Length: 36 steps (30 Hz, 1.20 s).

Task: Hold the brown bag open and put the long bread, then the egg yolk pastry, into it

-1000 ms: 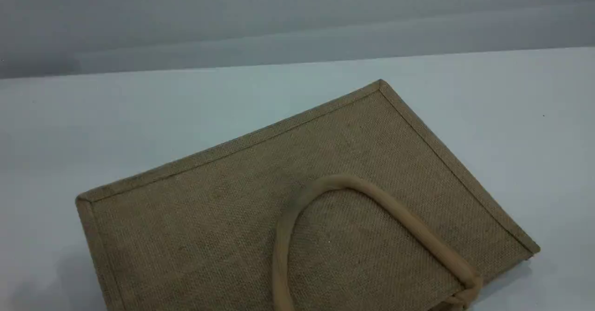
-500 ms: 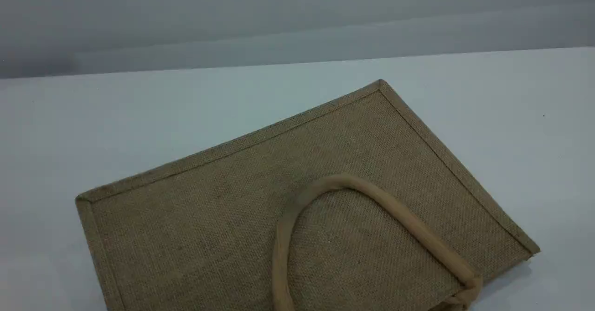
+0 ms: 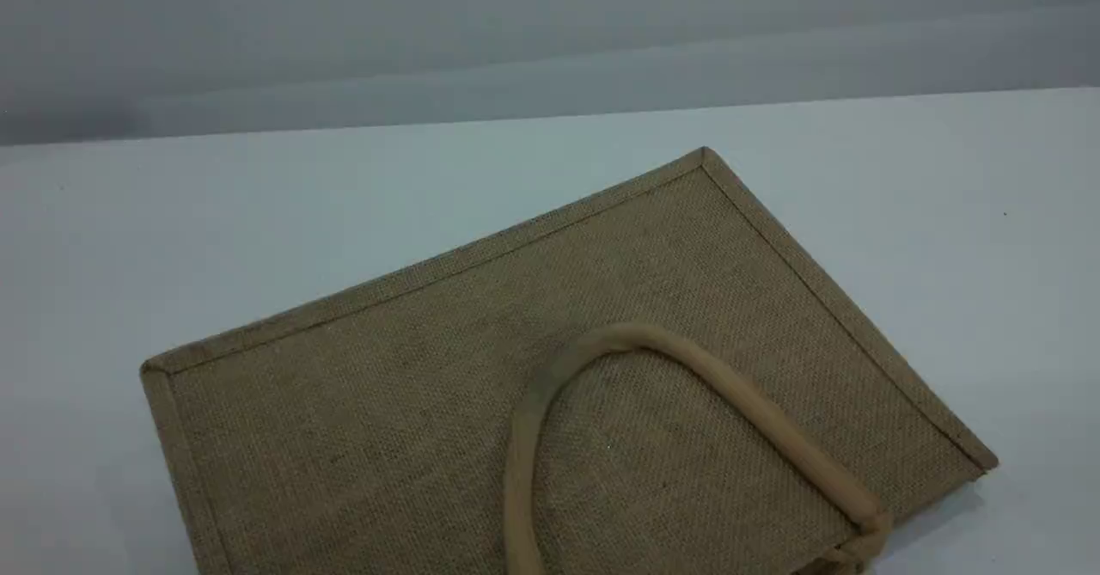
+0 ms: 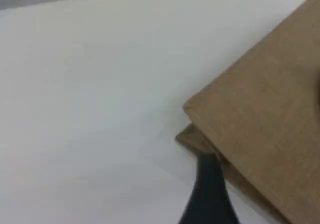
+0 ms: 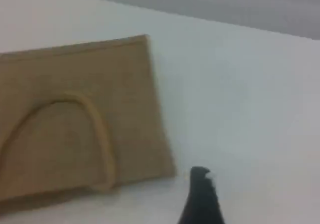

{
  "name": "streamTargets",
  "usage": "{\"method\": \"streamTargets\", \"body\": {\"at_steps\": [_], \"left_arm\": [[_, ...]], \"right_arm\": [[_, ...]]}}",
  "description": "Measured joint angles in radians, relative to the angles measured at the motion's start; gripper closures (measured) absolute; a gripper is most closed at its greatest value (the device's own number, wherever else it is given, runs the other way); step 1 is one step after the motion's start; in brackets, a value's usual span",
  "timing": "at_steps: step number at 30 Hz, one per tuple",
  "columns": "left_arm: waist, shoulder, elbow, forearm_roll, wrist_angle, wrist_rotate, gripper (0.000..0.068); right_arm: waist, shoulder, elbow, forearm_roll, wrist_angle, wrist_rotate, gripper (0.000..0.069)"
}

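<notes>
Soft even light, blurry wrist views.

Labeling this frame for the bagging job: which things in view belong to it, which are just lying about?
Task things:
- brown bag, lying flat on the table, one handle on top
- left gripper by the bag's corner, holding nothing
- right gripper beside the bag, holding nothing
- long bread, egg yolk pastry: not in view

Lying about:
- nothing seen

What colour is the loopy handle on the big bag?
Light beige, paler than the tan-brown woven jute bag. The padded loop handle shows best in the scene view.
</notes>
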Motion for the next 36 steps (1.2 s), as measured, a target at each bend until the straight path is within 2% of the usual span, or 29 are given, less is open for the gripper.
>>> {"method": "streamTargets", "body": {"at_steps": [4,15,18,22,24,26,36], "left_arm": [[0.0,-0.002,0.0,-0.002,0.0,0.006,0.0213],[0.001,0.001,0.0,-0.002,-0.001,0.006,0.0213],[0.054,0.001,0.0,-0.003,-0.002,0.006,0.0213],[0.184,0.001,0.0,-0.003,-0.002,0.006,0.0213],[0.227,0.001,0.0,-0.003,-0.002,0.006,0.0213],[0.243,0.001,0.0,-0.004,-0.002,0.006,0.0213],[0.24,0.001,0.0,-0.005,-0.002,0.006,0.0213]], "right_arm": [[-0.093,0.0,0.0,0.0,0.0,0.0,0.0232],[-0.093,0.0,0.0,0.0,0.0,0.0,0.0232],[-0.093,0.0,0.0,0.0,0.0,0.0,0.0232],[-0.093,0.0,0.0,0.0,0.0,0.0,0.0232],[-0.093,0.0,0.0,0.0,0.0,0.0,0.0232],[-0.093,0.0,0.0,0.0,0.0,0.0,0.0232],[-0.093,0.0,0.0,0.0,0.0,0.0,0.0232]]}}
